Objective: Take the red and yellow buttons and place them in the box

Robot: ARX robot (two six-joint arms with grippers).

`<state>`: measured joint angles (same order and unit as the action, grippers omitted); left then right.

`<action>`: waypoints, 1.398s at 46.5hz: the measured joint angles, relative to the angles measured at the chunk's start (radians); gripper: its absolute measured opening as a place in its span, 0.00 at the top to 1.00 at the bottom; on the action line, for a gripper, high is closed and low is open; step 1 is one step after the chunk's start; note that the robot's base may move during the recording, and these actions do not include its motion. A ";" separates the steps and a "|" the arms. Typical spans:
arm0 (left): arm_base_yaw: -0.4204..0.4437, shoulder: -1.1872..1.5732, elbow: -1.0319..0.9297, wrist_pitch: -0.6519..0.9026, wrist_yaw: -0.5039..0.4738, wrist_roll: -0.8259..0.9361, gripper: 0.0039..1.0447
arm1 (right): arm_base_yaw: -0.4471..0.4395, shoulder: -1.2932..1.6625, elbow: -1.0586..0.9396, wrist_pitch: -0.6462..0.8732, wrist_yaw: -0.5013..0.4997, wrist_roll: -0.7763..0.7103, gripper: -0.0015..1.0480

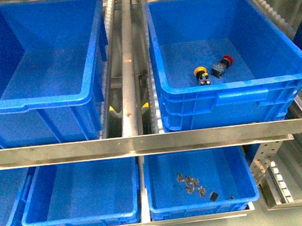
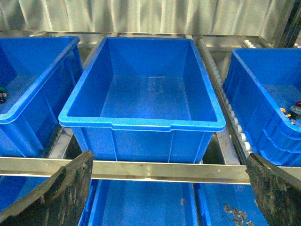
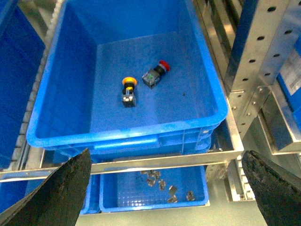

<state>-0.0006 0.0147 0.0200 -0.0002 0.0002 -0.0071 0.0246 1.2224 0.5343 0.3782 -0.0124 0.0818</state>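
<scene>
**Two buttons lie in the right crate**

Front view: the yellow-capped push button point(image 1: 201, 74) and red-capped push button point(image 1: 222, 65) lie near each other in the right deep blue plastic crate point(image 1: 233, 93).

Left wrist view: the left gripper point(image 2: 167, 188) stands wide open before an empty deep blue crate point(image 2: 141, 123).

Right wrist view: the right gripper point(image 3: 169, 188) is wide open too, holding nothing.

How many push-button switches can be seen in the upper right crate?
2. The yellow button and the red button lie side by side, apart, on the floor of the upper right crate. None seems hidden.

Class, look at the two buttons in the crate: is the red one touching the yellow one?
Apart. The right wrist view shows bare blue floor between the red button and the yellow button.
</scene>
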 joint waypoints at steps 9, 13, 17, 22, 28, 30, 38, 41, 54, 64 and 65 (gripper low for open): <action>0.000 0.000 0.000 0.000 0.000 0.000 0.08 | -0.019 0.024 -0.164 0.422 0.010 -0.050 0.29; 0.000 0.000 0.000 0.000 0.000 0.000 0.08 | -0.024 -0.043 -0.240 0.500 0.013 -0.063 0.48; 0.000 0.000 0.000 0.000 0.000 0.000 0.08 | -0.024 -0.093 -0.288 0.499 0.013 -0.071 0.63; 0.000 0.000 0.000 0.000 0.000 0.000 0.08 | -0.024 -0.145 -0.334 0.487 0.013 -0.074 0.80; 0.000 0.000 0.000 0.000 0.000 0.000 0.08 | -0.024 -0.259 -0.400 0.441 0.013 -0.079 0.97; 0.000 0.000 0.000 0.000 0.000 0.000 0.08 | -0.024 -0.285 -0.413 0.427 0.013 -0.078 0.97; 0.000 0.000 0.000 0.000 0.000 0.000 0.08 | -0.024 -0.394 -0.457 0.359 0.013 -0.078 0.97; 0.000 0.000 0.000 0.000 0.000 0.000 0.08 | -0.024 -0.415 -0.490 0.390 0.013 -0.079 0.97; 0.000 0.000 0.000 0.000 0.000 0.000 0.08 | -0.024 -0.598 -0.513 0.232 0.013 -0.079 0.97; 0.000 0.000 0.000 0.000 0.000 0.000 0.08 | -0.024 -0.753 -0.513 0.087 0.013 -0.079 0.97; 0.000 0.000 0.000 0.000 0.000 0.000 0.08 | -0.024 -0.770 -0.513 0.071 0.013 -0.079 0.97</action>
<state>-0.0006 0.0147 0.0200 -0.0002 0.0002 -0.0071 0.0006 0.4526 0.0208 0.4496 0.0006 0.0032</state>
